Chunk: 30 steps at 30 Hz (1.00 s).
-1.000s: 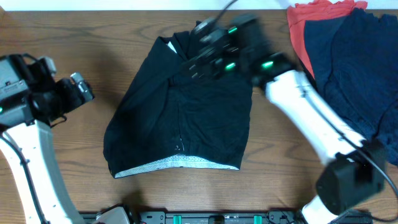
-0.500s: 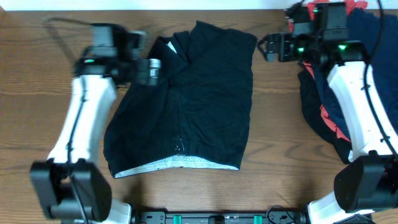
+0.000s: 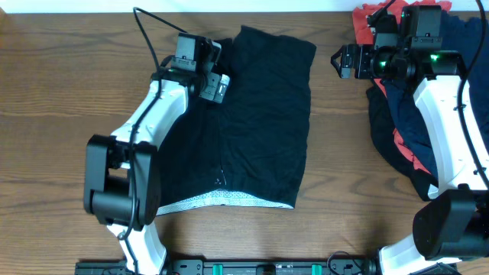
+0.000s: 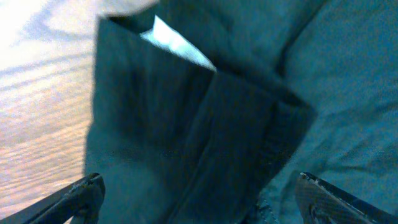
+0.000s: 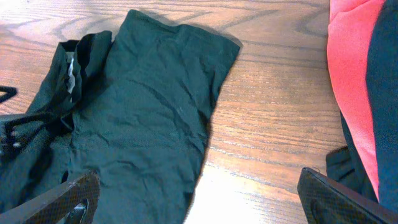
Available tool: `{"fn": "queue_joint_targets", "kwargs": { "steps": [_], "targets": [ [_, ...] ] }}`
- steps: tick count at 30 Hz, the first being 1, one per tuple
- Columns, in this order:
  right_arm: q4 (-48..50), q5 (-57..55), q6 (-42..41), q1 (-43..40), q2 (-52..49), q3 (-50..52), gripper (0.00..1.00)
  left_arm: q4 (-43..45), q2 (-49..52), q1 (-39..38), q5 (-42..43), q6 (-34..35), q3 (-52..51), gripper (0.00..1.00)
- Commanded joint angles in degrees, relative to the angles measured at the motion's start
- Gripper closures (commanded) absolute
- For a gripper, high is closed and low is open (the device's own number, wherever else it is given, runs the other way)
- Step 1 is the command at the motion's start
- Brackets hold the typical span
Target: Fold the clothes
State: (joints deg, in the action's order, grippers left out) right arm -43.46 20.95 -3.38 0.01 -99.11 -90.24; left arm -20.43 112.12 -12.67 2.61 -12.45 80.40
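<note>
overhead, the black shorts (image 3: 260, 130) lie spread on the table (image 3: 61, 92); left tool (image 3: 217, 87) gapes wide over their top-left corner, right tool (image 3: 341, 61) wide open, empty, beside the navy and coral pile (image 3: 458, 46).

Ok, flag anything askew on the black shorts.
The shorts lie uneven: the far-left corner is bunched and folded over, pale lining showing, under the open left hand. A lining strip peeks along the near hem.

Left gripper (image 3: 218, 86); right gripper (image 3: 339, 61); seemingly spread.
</note>
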Motion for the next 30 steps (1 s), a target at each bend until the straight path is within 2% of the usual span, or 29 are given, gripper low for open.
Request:
{"fn": "queue_joint_targets", "kwargs": {
  "steps": [1,2,5,9,12,13,17,20,24,30],
  "targets": [
    [-0.04,-0.20,0.87,-0.15,0.22,-0.39,0.01,0.20,1.81,-0.61,-1.18,-1.05,0.85,0.00],
    [-0.02,-0.20,0.87,-0.15,0.22,-0.39,0.01,0.20,2.05,-0.59,-1.20,-1.05,0.85,0.02],
    [0.20,-0.22,0.90,-0.15,0.22,-0.39,0.01,0.20,2.56,-0.61,-1.18,-1.01,0.85,0.23],
    [0.42,-0.20,0.87,-0.15,0.22,-0.39,0.01,0.17,2.56,-0.59,-1.22,-1.01,0.85,0.67],
    [0.59,-0.20,0.87,-0.15,0.22,-0.39,0.01,0.44,2.43,-0.48,-3.85,-1.01,0.85,0.91],
    [0.59,-0.20,0.87,-0.15,0.22,-0.39,0.01,0.57,2.29,-0.39,-6.14,-0.85,0.85,0.94],
    [0.59,-0.17,0.87,-0.11,0.22,-0.39,0.01,1.16,0.26,1.18,-13.94,2.40,0.90,0.94],
    [0.59,-0.17,0.87,0.09,0.20,-0.39,0.01,1.62,-2.12,3.87,-18.58,8.55,0.90,0.94],
    [0.52,-0.17,0.87,0.17,0.20,-0.39,0.01,2.91,-4.79,8.83,-18.78,12.92,0.90,0.94],
    [0.59,-0.20,0.90,0.74,0.11,-0.35,0.01,5.73,-5.14,16.00,-18.78,13.46,0.90,0.94]
  ]
}}
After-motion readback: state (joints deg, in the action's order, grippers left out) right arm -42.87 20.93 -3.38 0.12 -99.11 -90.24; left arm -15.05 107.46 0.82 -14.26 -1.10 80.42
